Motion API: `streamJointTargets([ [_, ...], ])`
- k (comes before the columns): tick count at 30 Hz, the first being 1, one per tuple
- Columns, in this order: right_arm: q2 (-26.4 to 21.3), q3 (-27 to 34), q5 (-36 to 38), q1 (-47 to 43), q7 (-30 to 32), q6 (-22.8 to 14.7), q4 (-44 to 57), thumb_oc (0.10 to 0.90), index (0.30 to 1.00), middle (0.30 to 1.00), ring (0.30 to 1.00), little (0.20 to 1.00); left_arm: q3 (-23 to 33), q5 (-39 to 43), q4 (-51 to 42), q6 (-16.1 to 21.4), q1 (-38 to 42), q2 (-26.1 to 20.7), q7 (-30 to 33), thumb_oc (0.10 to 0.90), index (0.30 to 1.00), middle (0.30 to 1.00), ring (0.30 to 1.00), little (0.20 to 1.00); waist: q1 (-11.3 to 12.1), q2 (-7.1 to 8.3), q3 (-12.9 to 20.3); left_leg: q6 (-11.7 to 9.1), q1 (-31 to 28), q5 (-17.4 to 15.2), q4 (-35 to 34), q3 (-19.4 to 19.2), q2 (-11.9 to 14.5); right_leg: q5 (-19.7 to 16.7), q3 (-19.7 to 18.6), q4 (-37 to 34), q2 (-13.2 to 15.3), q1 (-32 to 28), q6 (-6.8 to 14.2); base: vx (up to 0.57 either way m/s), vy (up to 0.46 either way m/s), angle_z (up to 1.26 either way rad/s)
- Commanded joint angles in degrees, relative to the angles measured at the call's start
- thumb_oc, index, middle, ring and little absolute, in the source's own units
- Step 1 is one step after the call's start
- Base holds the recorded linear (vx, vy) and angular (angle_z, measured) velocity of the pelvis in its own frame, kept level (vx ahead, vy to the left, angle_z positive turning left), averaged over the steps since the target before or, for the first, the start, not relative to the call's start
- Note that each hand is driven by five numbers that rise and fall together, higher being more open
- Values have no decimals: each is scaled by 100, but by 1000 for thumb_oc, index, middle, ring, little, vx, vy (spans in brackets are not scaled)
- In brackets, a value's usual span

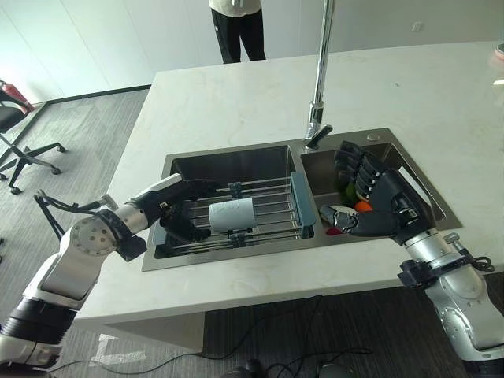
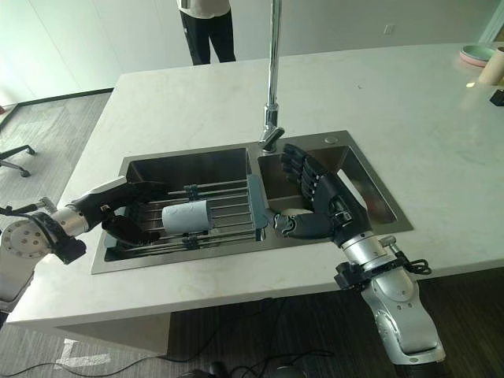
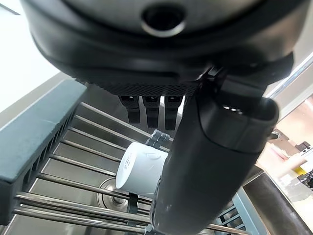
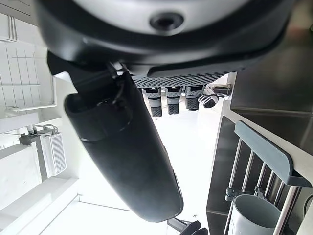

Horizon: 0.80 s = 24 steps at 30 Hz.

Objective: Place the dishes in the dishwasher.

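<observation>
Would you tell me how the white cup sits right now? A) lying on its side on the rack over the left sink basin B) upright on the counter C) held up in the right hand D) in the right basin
A: the white cup lies on its side across the bars of the rack over the left basin, with the left hand open beside it.

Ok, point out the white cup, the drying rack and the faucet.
white cup [image 1: 231, 214], left eye view, its side wall.
drying rack [image 1: 302, 206], left eye view, its blue end frame.
faucet [image 1: 321, 71], left eye view, its upright pipe.
</observation>
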<state>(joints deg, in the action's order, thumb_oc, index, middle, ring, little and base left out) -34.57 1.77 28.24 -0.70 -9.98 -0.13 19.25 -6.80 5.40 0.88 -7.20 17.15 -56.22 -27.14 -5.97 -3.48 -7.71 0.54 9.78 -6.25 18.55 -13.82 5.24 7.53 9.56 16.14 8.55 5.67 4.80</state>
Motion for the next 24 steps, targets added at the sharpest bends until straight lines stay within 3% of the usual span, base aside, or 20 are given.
streamJointTargets([
  [1,-214,134,326,-754,-86,-445,289,800,900,900,900,900,146,-9,170,122,945,-62,156,800,900,900,900,900,29,-98,445,-567,-440,-615,-136,131,423,372,215,105,147,4,457,15,18,-6],
  [24,-217,183,179,-807,-408,-324,130,800,900,900,900,900,-138,-600,1151,349,1364,88,281,800,900,900,900,900,-123,-52,495,-551,-547,-637,-136,-37,466,376,67,105,62,-16,450,11,7,-5],
])
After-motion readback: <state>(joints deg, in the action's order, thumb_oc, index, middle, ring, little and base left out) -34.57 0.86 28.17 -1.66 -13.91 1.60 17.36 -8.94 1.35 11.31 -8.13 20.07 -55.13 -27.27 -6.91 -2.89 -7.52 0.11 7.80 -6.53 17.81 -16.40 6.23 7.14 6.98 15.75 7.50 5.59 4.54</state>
